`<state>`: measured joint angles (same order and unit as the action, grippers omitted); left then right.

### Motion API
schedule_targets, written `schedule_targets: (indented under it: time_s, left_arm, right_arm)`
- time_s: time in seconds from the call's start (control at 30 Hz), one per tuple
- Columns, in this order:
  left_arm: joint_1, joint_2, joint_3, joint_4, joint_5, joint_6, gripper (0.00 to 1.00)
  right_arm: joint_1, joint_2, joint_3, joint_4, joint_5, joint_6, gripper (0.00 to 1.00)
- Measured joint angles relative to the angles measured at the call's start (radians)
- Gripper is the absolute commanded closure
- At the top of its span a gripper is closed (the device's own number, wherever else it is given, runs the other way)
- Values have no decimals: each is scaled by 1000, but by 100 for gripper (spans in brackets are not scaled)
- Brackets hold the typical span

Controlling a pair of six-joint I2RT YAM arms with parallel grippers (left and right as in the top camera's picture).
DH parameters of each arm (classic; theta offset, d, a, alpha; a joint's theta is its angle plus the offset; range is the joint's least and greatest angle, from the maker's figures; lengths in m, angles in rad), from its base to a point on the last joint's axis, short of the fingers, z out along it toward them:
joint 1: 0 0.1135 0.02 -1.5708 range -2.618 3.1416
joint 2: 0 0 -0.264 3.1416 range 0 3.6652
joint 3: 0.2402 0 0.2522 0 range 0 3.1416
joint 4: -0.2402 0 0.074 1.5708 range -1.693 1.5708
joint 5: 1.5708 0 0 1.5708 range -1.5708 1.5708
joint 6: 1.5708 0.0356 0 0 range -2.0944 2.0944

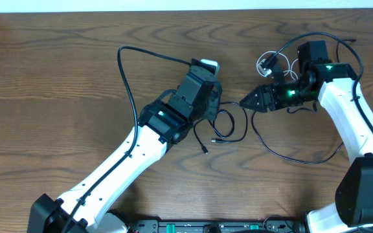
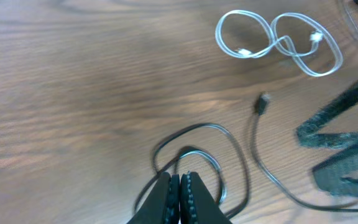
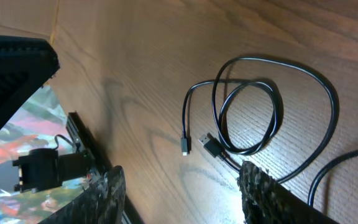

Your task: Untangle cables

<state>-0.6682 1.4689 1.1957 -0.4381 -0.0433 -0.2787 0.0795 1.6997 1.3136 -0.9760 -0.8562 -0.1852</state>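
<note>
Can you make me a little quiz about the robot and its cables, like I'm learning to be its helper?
1. True or false: the white cable touches the looped black cable.
2. The right tool is: A) open, B) shut on a cable, C) out of sight.
3. How many white cables lie on the wooden table?
Key: 1 false; 2 A; 3 one.

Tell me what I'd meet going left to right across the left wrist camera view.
Left gripper, its black fingers shut → small black plug end of a thin black cable → right gripper, blurred. The looped black cable and white figure-eight cable overlap these, so omitted.
</note>
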Motion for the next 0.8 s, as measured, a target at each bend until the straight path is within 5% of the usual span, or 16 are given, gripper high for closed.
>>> schedule_targets:
  time_s: [0.2,0.3,0.47,0.8]
  left_arm:
    - [108,0,0,-71,-15,-2,92]
    - [227,0,0,-117,46,-11,67]
    - [388,0,0,-188,109,-13,64]
    - [529,0,0,-233,127,-14,40]
  right_arm:
    - [76,0,0,48,122,44,48]
    - [151,0,0,86,230,89,49]
    - [309,0,0,132,420,173,49]
    - [531,81,0,169,704,328,57]
